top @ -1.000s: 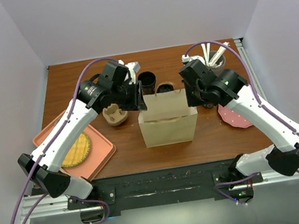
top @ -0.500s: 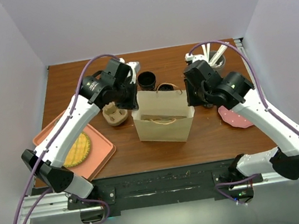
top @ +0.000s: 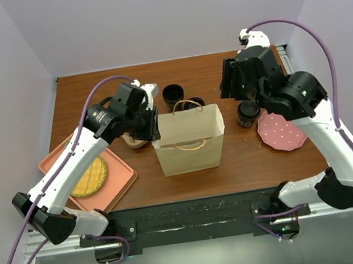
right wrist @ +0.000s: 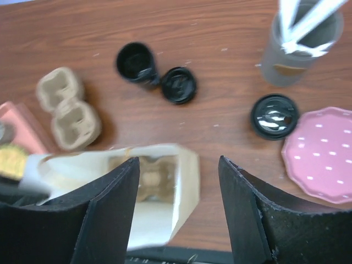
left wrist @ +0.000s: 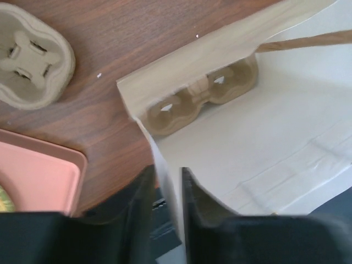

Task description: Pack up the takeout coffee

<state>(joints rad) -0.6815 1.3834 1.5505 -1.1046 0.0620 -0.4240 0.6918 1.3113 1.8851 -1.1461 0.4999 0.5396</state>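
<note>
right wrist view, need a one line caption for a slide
Open right pincer framing the paper bag with a cup carrier inside; takeout coffee stands beside the pink plate.

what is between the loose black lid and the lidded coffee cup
Nothing but bare wooden table. The right wrist view shows an open stretch from the loose lid to the takeout coffee.

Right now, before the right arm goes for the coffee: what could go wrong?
The left gripper only straddles the paper bag wall, jaws slack; the bag could sag shut.
The takeout coffee stands close beside the pink plate; a right gripper finger might clip the plate.
The cup carrier lies inside the bag; a cup missing its well could tip.
</note>
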